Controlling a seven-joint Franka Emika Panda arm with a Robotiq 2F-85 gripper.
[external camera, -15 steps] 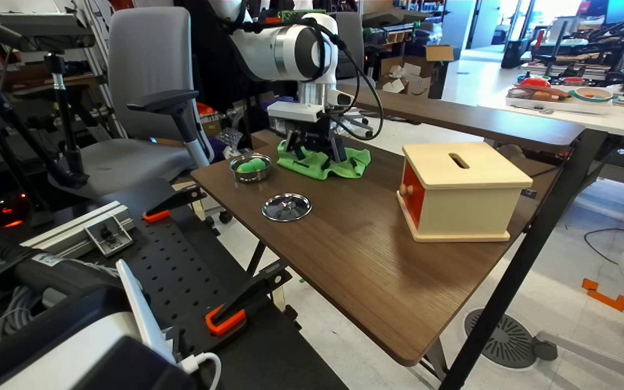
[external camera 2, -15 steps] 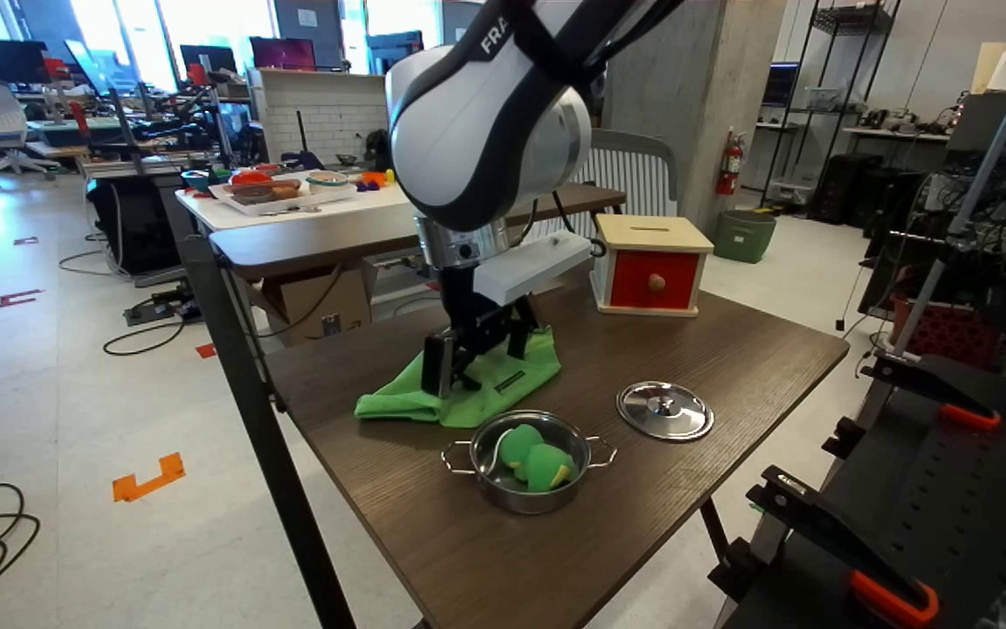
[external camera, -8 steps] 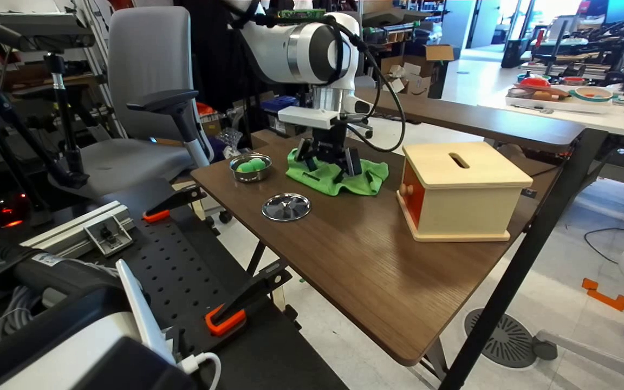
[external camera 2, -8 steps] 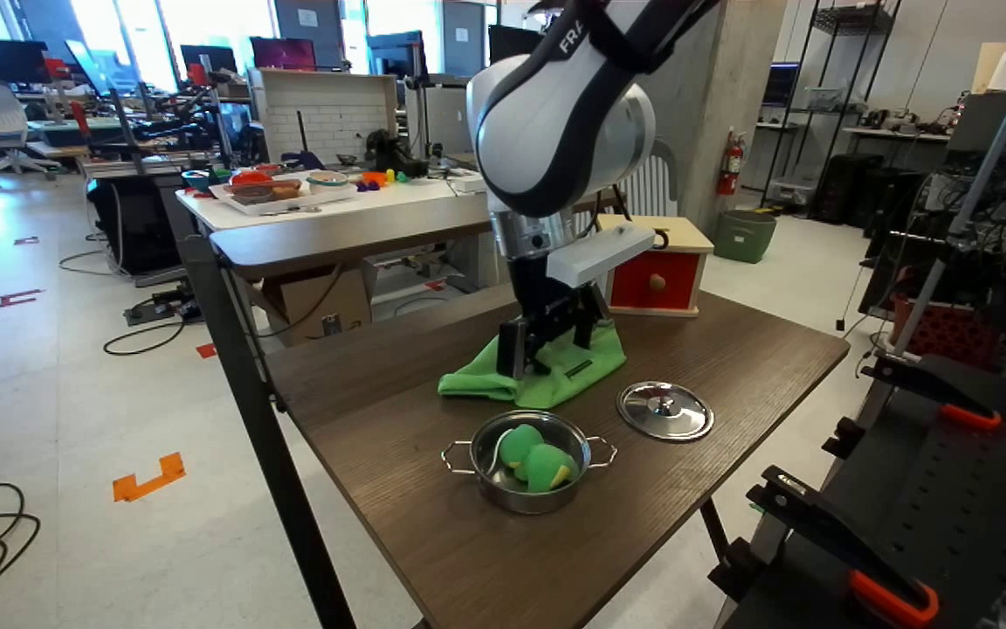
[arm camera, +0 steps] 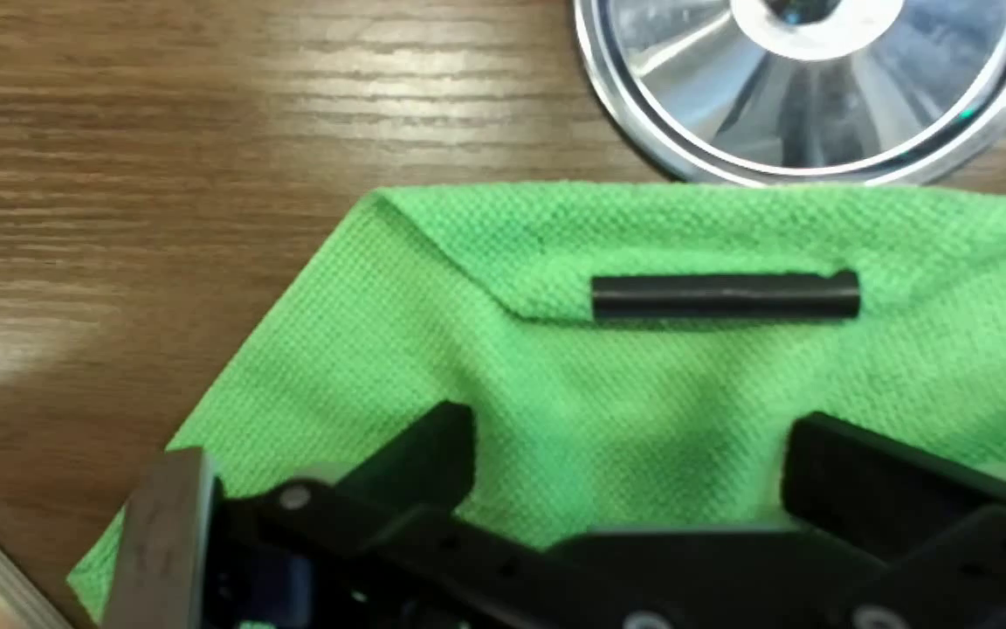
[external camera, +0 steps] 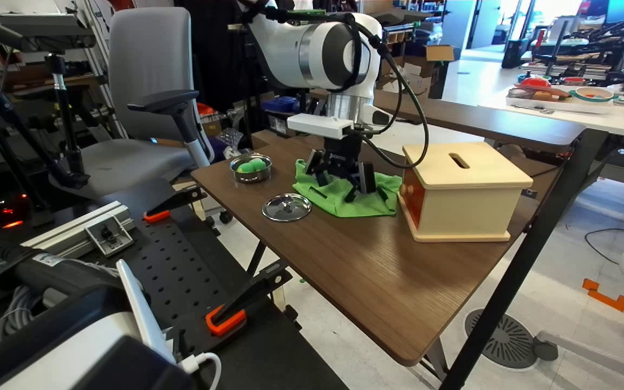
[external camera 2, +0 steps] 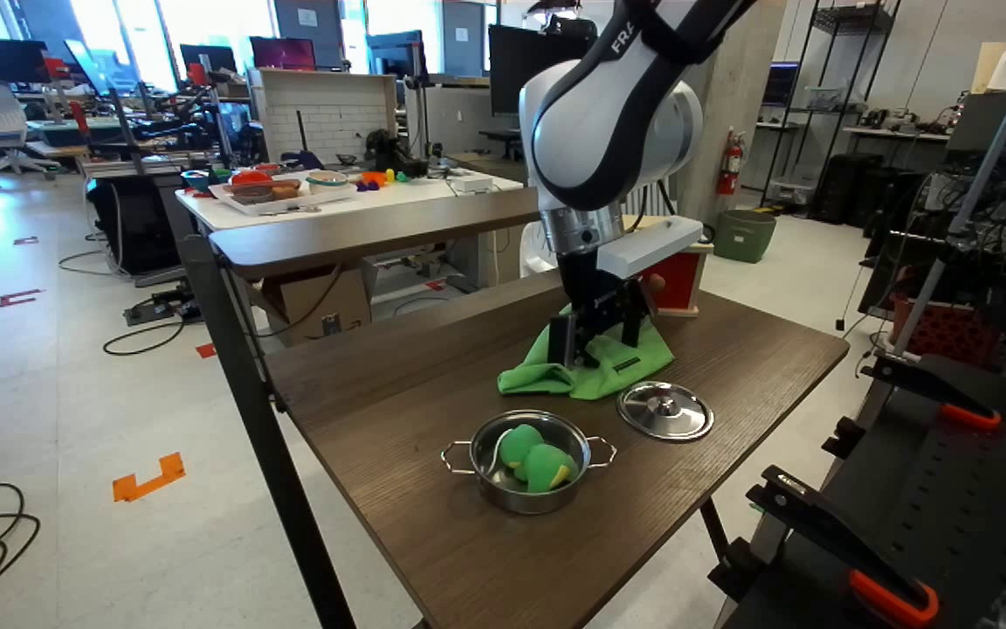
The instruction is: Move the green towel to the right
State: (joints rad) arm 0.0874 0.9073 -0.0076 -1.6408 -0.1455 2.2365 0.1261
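Note:
The green towel point(external camera: 339, 203) lies crumpled on the brown table and shows in both exterior views point(external camera 2: 590, 383). In the wrist view the towel point(arm camera: 538, 384) fills the middle, with a folded upper edge and a black strip point(arm camera: 726, 297) on it. My gripper point(external camera: 340, 188) points down onto the towel, also in an exterior view point(external camera 2: 603, 345). In the wrist view its two fingers point(arm camera: 630, 441) stand well apart, with towel cloth between and below them. The fingertips look in contact with the cloth. No pinch is visible.
A metal lid point(external camera: 286, 207) lies right against the towel's edge, also in the wrist view point(arm camera: 704, 105). A wooden box point(external camera: 463, 211) with a red front stands close to the towel's end. A metal pot point(external camera 2: 529, 500) holds green toys point(external camera 2: 547, 467).
My arm and the towel have slid together across the table, toward the wooden box and the lid. The fingers look about as far apart as before. Pot, lid and box stayed put.

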